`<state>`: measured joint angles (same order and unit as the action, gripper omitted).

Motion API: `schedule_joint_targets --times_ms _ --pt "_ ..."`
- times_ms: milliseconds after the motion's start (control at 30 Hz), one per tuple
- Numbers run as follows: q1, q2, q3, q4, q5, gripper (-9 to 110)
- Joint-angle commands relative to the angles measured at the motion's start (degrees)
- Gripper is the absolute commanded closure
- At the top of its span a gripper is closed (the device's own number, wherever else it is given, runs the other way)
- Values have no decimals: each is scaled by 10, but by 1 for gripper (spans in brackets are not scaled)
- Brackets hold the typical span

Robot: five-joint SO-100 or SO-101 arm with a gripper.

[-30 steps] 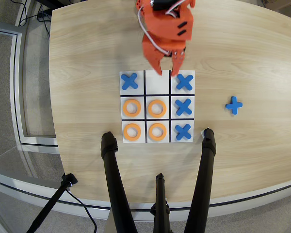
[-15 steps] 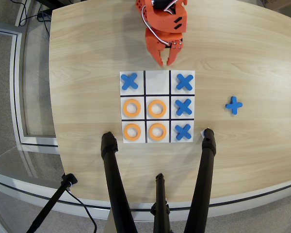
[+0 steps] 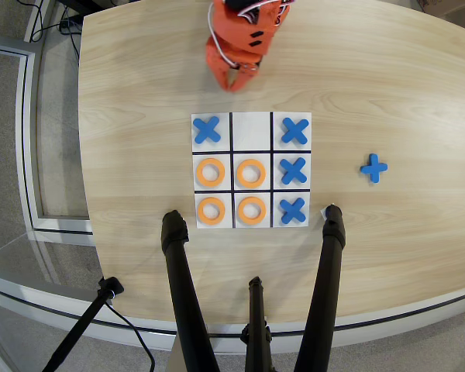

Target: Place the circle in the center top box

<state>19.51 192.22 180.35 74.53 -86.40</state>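
Observation:
The white nine-cell board (image 3: 232, 172) lies in the middle of the wooden table. Its middle cell in the row nearest the arm, the center top box (image 3: 252, 130), is bare white. Several orange circles lie in cells: two in the middle row (image 3: 210, 172) (image 3: 251, 173) and two in the near row (image 3: 211, 210) (image 3: 251, 210). Blue crosses fill the right column (image 3: 294, 170) and the far left cell (image 3: 207, 129). My orange gripper (image 3: 234, 80) hangs beyond the board's far edge, apart from it, jaws close together with nothing between them.
A loose blue cross (image 3: 374, 167) lies on the table right of the board. Three black stand legs (image 3: 182, 287) (image 3: 325, 279) (image 3: 255, 325) rise over the near table edge. Cables lie on the floor at the left.

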Motion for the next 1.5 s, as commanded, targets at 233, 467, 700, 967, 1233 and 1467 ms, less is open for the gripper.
schedule_joint_targets --times_ms 233,467,700,967,1233,1467 --pt "440 23 32 0 4 101" --pt "726 23 32 0 4 101" --pt "708 23 32 0 4 101" --pt "679 22 32 1 4 101" --pt "679 22 32 1 4 101" --pt "679 22 32 1 4 101"
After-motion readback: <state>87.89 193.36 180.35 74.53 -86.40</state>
